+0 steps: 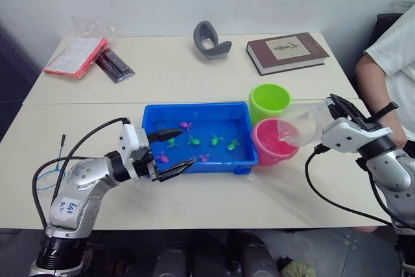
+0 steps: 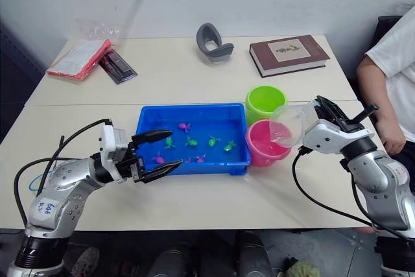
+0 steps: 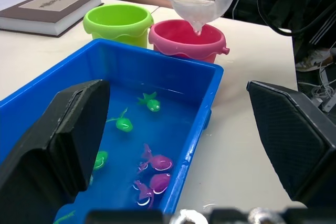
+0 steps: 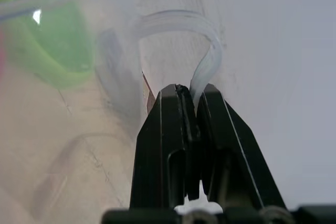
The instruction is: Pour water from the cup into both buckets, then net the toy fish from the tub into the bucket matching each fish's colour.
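Observation:
My right gripper (image 4: pixel 191 98) is shut on the handle of the clear cup (image 1: pixel 299 124). The cup is tipped on its side with its spout over the pink bucket (image 1: pixel 272 142), and some water sits in it (image 3: pixel 195 4). Just behind the pink bucket stands the lime green bucket (image 1: pixel 269 100). Left of both lies the blue tub (image 1: pixel 155 113), holding water and several toy fish, green (image 1: pixel 194 140) and pink (image 1: pixel 186 124). My left gripper (image 1: pixel 187 148) hangs open over the tub's front left corner, holding nothing. The net (image 1: pixel 60 154) lies on the table at the far left, partly behind my left arm's cable.
A brown book (image 1: pixel 285 52), a grey curved object (image 1: pixel 211 40), a red packet (image 1: pixel 74 56) and a dark flat item (image 1: pixel 115 64) lie along the table's back. A person (image 1: pixel 389 63) sits at the right edge, close to my right arm. Black cables loop off both arms.

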